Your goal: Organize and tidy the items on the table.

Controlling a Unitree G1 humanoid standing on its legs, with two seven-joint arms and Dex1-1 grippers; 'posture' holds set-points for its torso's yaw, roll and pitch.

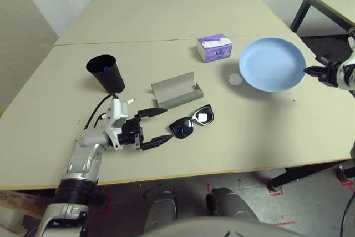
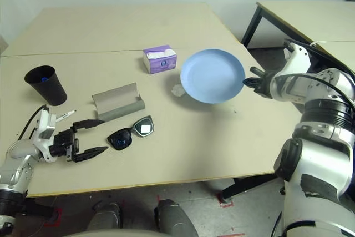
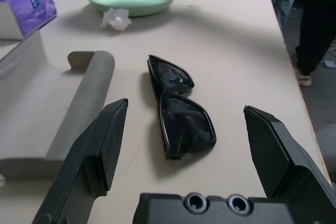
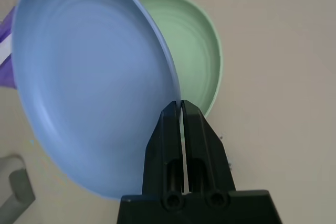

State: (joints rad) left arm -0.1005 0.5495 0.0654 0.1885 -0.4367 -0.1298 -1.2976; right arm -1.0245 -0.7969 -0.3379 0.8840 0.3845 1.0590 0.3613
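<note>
On the near L side, the L gripper (image 1: pixel 156 129) is wide open w/ nothing in it, and the sunglasses (image 1: pixel 192 122) lie just beyond, not yet packed in the open glasses case (image 3: pixel 83 103). One marker (image 2: pixel 66 116) is still to collect. Farther R, the R gripper (image 4: pixel 181 103) pinches the blue plate (image 4: pixel 94 82) above the green plate (image 4: pixel 184 51), so stacking seems nearly done; paper wad (image 3: pixel 116 19) is left on the tabletop (image 1: pixel 222 148).

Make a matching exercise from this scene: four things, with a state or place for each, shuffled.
Things
1. blue plate
2. green plate
3. glasses case
4. left gripper

States or places
A. on the table, below the blue plate
B. spread open near the sunglasses
C. lying open on the table
D. raised, rim pinched by the right gripper

Pairs: 1-D, 2-A, 3-C, 4-B
</note>
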